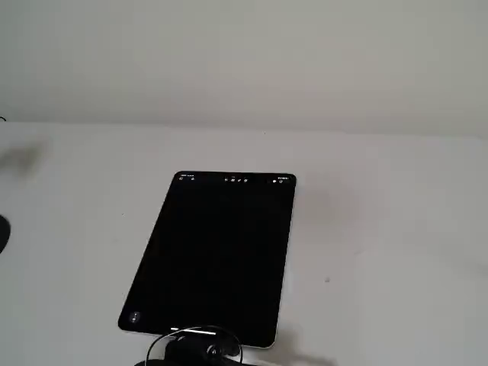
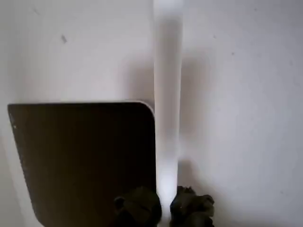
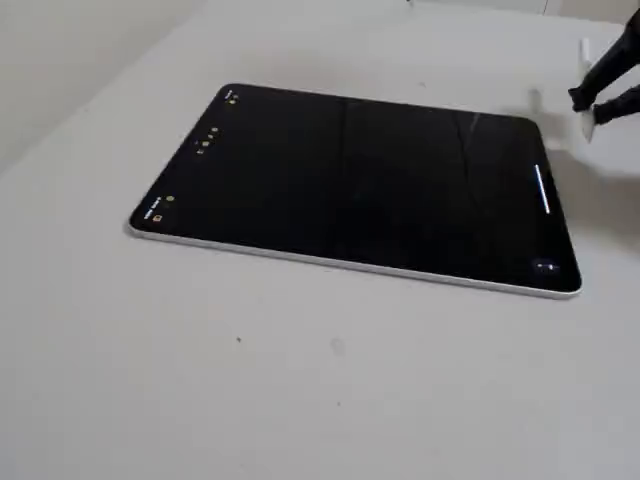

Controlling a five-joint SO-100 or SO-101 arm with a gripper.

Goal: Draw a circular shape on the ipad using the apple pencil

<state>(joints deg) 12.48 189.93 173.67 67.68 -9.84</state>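
Observation:
The ipad [image 1: 221, 252] lies flat on the white table, its screen black, with tiny icons along its far short edge. No circular shape shows on the screen. My gripper [image 2: 165, 205] is shut on the apple pencil [image 2: 168, 94], a white stick pointing away from the fingers [image 2: 139, 208]. In the wrist view the pencil runs just right of the ipad's [image 2: 85, 161] corner, over bare table. In a fixed view my gripper [image 3: 592, 103] holds the pencil [image 3: 587, 124] upright just past the ipad's [image 3: 360, 180] right short edge. In the other fixed view my gripper [image 1: 194, 351] sits at the bottom edge.
The white table [image 1: 381, 229] spreads on all sides of the ipad, with a plain wall [image 1: 244, 61] behind. A cable loop [image 1: 156, 345] hangs by the gripper. A dark object [image 1: 3, 232] shows at the left edge.

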